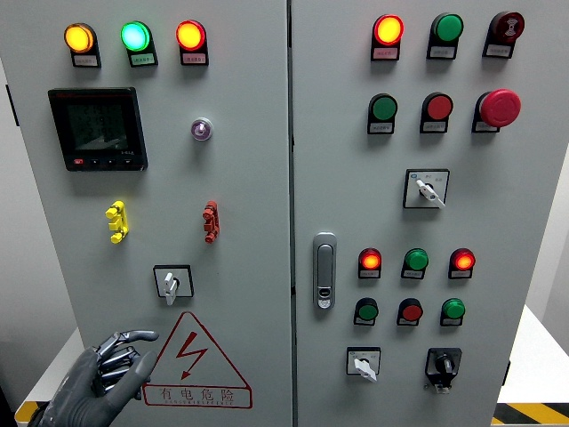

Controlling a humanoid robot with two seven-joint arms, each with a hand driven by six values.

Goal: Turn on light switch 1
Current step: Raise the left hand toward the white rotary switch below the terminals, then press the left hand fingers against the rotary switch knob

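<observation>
Left hand (100,378) raised low against the cabinet, just left of the red warning triangle (194,360), fingers loosely spread and grasping nothing, index extended toward the triangle's left edge, palm turned to the panel. Likely target, judged from the task: the white rotary switch (172,282) directly above the triangle's apex, knob pointing roughly downward; no label readable to confirm it as switch 1. Risks: picking the wrong selector, given similar knobs well right of the triangle on the other door; slipping off the small knob; brushing the red terminal block (210,222) higher above the triangle. Right hand out of view.
</observation>
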